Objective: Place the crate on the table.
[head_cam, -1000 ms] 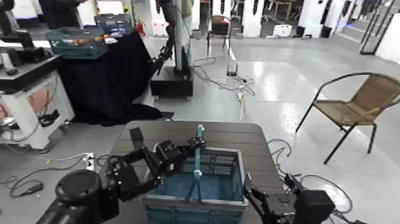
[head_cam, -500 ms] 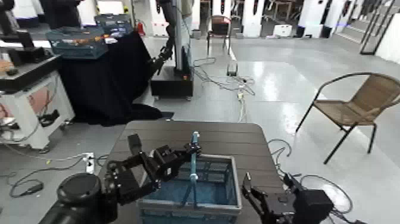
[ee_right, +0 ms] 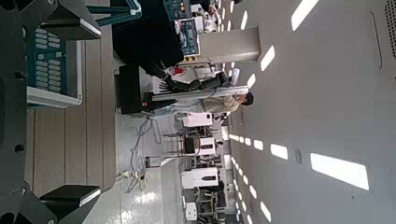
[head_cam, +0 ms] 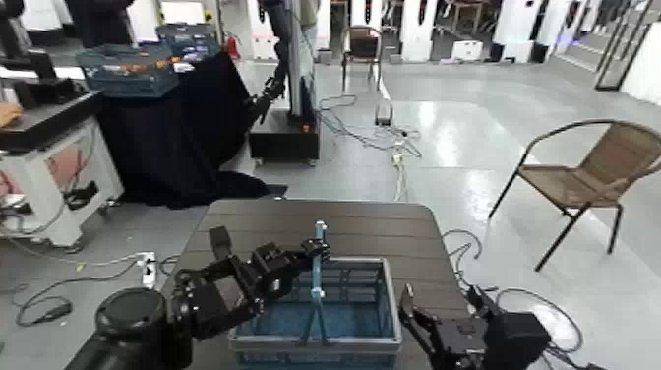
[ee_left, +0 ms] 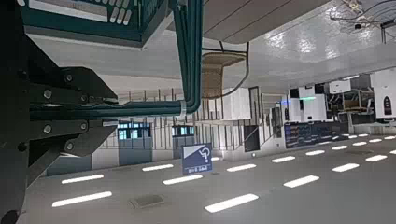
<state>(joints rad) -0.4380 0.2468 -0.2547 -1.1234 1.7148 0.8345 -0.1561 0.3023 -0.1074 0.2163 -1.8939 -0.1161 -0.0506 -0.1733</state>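
Crate [head_cam: 317, 313] sits on your tabletop [head_cam: 384, 228]; left hand [head_cam: 317, 250] grips its handle [head_cam: 318, 278]. Right hand [head_cam: 411, 317], beside crate, is spread. Release remains.

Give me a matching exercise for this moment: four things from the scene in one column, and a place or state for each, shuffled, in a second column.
Things:
1. crate
2. left claw
3. right claw
4. chair

Places or states:
A. stands on the grey floor, off to the robot's right
B. rests on the near part of the brown table
C. waits open beside the crate's right end, holding nothing
D. at the top of the upright light-blue handle

Pairs: 1-B, 2-D, 3-C, 4-A
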